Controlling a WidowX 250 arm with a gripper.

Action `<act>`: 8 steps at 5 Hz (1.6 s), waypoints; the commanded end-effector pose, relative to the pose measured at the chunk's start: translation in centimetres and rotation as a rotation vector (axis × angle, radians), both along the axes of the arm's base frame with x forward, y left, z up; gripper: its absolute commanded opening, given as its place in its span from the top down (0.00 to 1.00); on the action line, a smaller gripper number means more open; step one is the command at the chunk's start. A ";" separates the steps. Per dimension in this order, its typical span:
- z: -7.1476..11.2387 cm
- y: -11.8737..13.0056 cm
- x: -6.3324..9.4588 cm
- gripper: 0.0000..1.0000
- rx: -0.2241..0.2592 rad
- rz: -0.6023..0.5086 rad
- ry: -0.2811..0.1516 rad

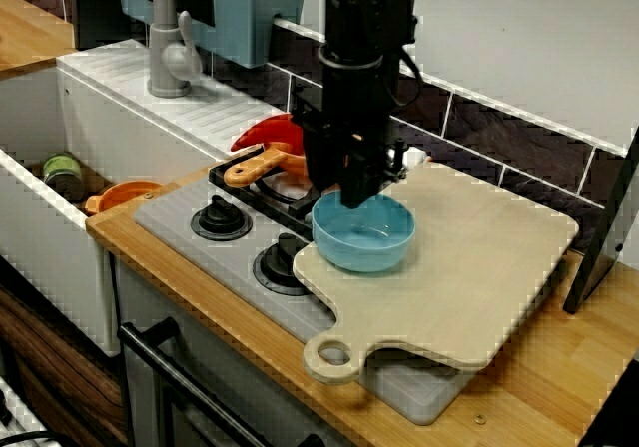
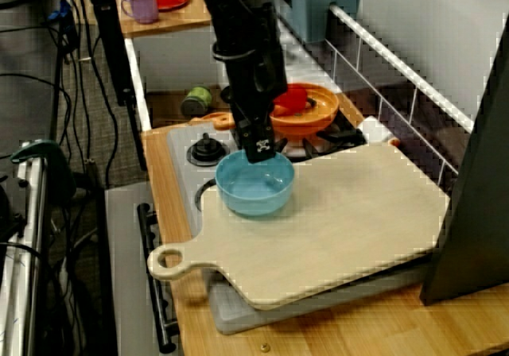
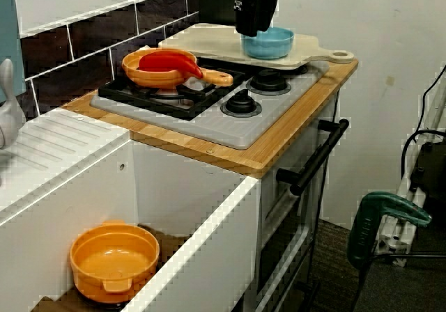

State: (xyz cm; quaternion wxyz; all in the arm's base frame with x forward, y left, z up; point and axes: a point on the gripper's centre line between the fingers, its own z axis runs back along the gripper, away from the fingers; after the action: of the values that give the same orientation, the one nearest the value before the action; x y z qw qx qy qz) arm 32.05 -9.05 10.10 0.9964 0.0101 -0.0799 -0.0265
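Where the view from the front of the stove (image 1: pixel 170 223) looks across the desk (image 1: pixel 559 387), we see the fingers (image 1: pixel 357 194) pointing straight down at the back rim of the blue bowl (image 1: pixel 364 239). The bowl's hollow lies on our side of the tips, and the bowl stands upright on the cutting board (image 1: pixel 479 267), near the handle end.

From the view along the oven front, the fingers (image 2: pixel 260 151) meet the bowl (image 2: pixel 254 187) on the rim nearest the orange pan (image 2: pixel 314 110), one tip seemingly inside it.

From the view at the sink end, the fingers (image 3: pixel 249 28) cover the pan-side rim of the bowl (image 3: pixel 273 46). We cannot tell whether they are pinched on the rim or merely straddling it
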 end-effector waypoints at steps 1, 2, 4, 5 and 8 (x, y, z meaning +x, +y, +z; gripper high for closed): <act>3.1 0.2 0.7 0.00 -0.039 -0.005 -0.038; 4.0 0.5 0.3 0.00 -0.048 -0.022 -0.048; 5.0 0.6 -1.8 0.00 -0.037 -0.083 -0.072; 5.5 1.0 -2.7 0.00 -0.046 -0.096 -0.082; 3.7 1.4 -4.5 0.00 -0.057 -0.178 -0.016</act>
State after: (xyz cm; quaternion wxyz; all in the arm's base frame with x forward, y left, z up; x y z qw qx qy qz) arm 27.82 -7.55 12.68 0.9913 -0.0245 -0.0740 -0.1062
